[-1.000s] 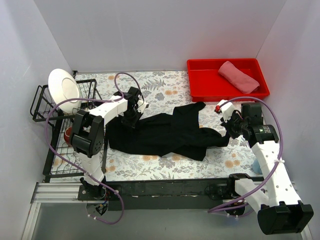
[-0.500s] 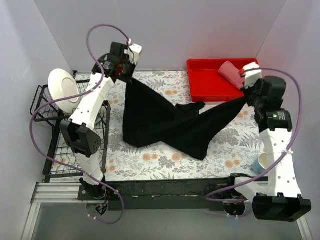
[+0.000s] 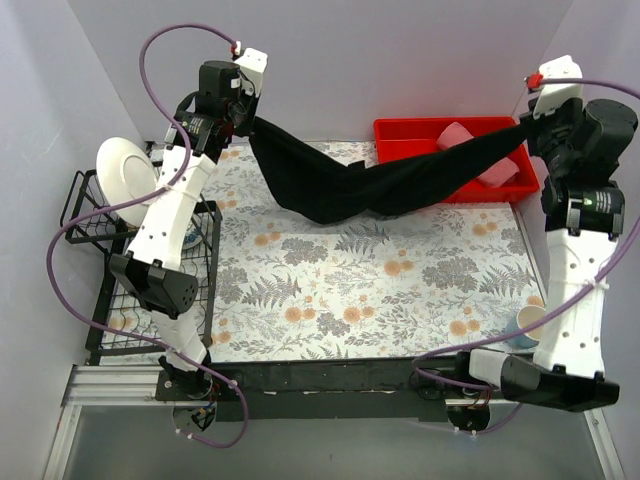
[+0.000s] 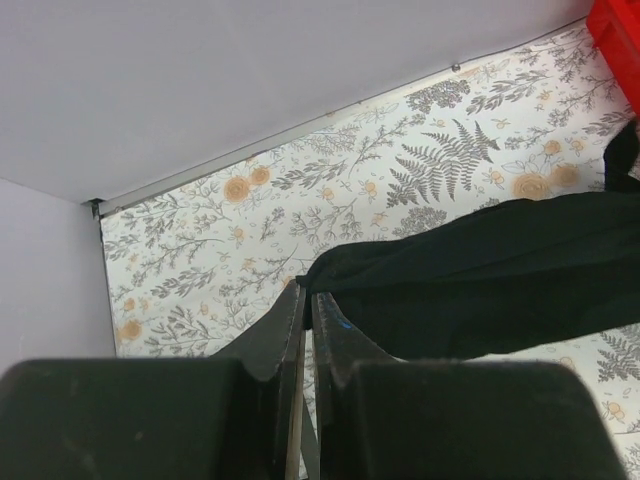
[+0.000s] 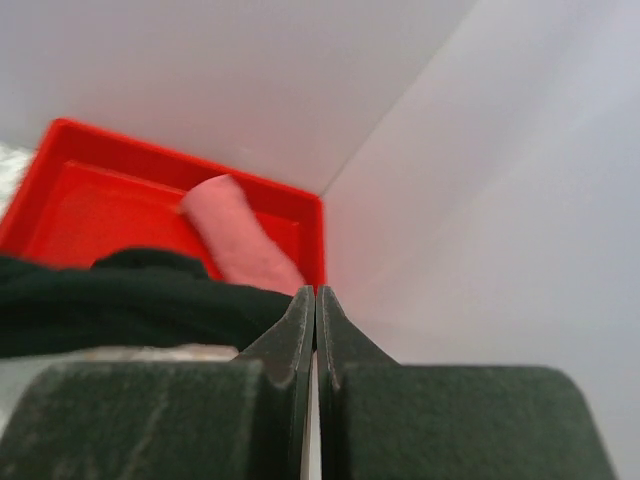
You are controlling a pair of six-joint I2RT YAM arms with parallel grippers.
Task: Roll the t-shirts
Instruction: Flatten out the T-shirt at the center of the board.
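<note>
The black t-shirt (image 3: 340, 190) hangs in the air over the back of the table, stretched between my two raised grippers and sagging in the middle. My left gripper (image 3: 247, 122) is shut on its left end; in the left wrist view the cloth (image 4: 480, 285) runs off to the right from the closed fingertips (image 4: 306, 292). My right gripper (image 3: 524, 130) is shut on the other end, high at the back right, with the cloth (image 5: 120, 300) trailing left of the tips (image 5: 315, 292). The pink t-shirt (image 3: 497, 172) (image 5: 240, 235) lies rolled in the red tray (image 3: 400, 145), partly behind the black cloth.
The red tray (image 5: 90, 200) sits in the back right corner against the white walls. A black wire dish rack (image 3: 100, 300) holding a white plate (image 3: 122, 178) stands at the left edge. A paper cup (image 3: 526, 323) stands near the right arm's base. The floral mat (image 3: 360, 290) covers the table.
Both arms rose and moved back and apart, lifting the black t-shirt off the mat. It went from crumpled on the table to stretched in the air.
</note>
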